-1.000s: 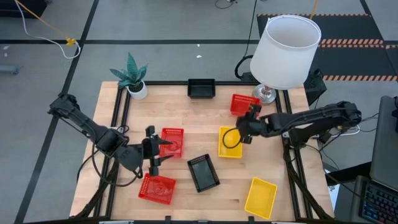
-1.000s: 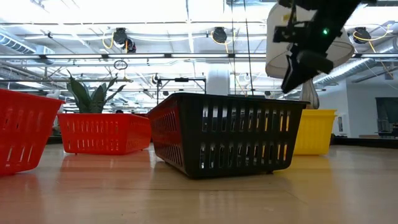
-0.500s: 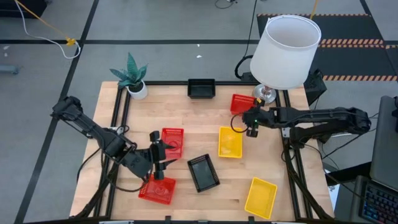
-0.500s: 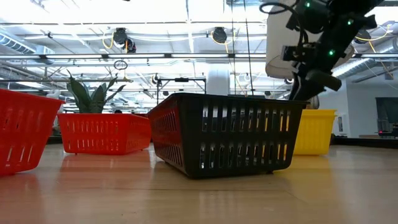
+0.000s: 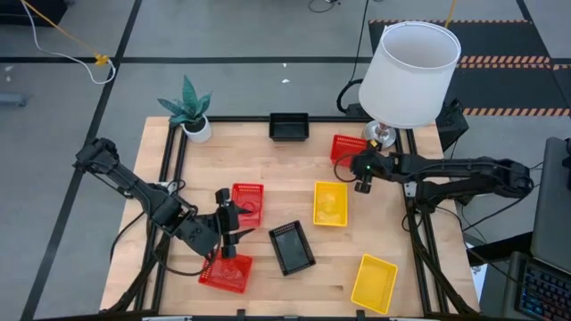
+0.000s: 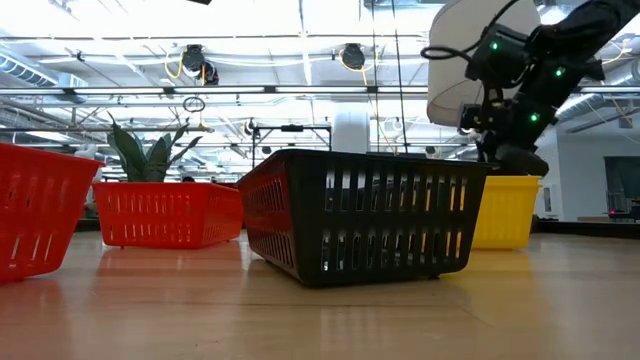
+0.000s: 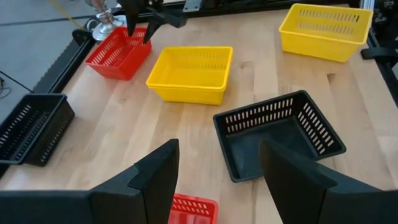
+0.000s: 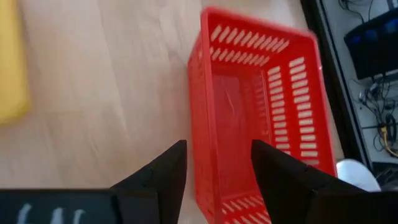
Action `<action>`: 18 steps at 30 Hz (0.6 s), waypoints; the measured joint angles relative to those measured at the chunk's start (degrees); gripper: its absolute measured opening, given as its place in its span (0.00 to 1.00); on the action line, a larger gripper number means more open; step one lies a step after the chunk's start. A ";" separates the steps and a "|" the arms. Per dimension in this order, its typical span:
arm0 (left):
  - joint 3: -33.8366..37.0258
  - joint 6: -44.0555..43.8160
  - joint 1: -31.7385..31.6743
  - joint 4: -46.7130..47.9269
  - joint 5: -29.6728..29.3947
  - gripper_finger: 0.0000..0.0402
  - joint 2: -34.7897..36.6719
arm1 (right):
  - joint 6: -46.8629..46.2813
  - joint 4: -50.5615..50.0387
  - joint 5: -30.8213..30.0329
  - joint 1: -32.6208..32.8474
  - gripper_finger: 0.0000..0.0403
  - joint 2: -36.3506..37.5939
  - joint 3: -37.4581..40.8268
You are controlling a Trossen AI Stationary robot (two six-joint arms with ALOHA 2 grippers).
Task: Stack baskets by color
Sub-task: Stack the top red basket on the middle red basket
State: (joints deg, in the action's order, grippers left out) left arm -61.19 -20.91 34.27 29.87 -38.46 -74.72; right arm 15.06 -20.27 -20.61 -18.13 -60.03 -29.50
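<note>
My right gripper (image 5: 359, 175) hangs open at the near corner of the back red basket (image 5: 350, 148), beside the lamp base. In the right wrist view its fingers (image 8: 155, 180) stand either side of that red basket's (image 8: 261, 118) long wall, and nothing is gripped. My left gripper (image 5: 234, 235) is open and empty above the table, between the middle red basket (image 5: 247, 203) and the front red basket (image 5: 223, 271). A black basket (image 5: 292, 247) lies tilted just to its right. Two yellow baskets (image 5: 329, 203) (image 5: 374, 283) sit right of centre. Another black basket (image 5: 289, 127) stands at the back edge.
A white lampshade (image 5: 409, 73) stands over the back right corner, close to my right arm. A small potted plant (image 5: 189, 111) sits at the back left. Bare wood shows along the table's left side and between the baskets.
My right gripper has left the spot over the centre yellow basket, moved back to the back red basket and opened wider. My left gripper has shifted slightly toward the front red basket.
</note>
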 joint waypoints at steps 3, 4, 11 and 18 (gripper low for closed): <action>0.00 0.02 -0.28 0.02 0.02 0.56 0.00 | 0.69 0.61 0.12 -0.89 0.40 -0.02 1.31; 0.00 0.02 -0.28 0.00 -0.02 0.56 0.00 | 0.69 0.83 0.24 -1.13 0.40 -0.01 1.49; 0.00 2.22 -0.57 -0.09 0.02 0.56 0.00 | 0.84 2.07 1.48 -1.83 0.31 -0.02 2.34; 0.00 4.03 -1.82 -0.12 0.02 0.56 0.00 | 0.75 2.25 1.50 -1.83 0.13 -0.02 4.57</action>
State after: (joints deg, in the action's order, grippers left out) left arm -61.19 -16.88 32.45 29.74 -38.44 -74.72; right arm 15.81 -18.02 -19.11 -19.97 -60.05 -24.92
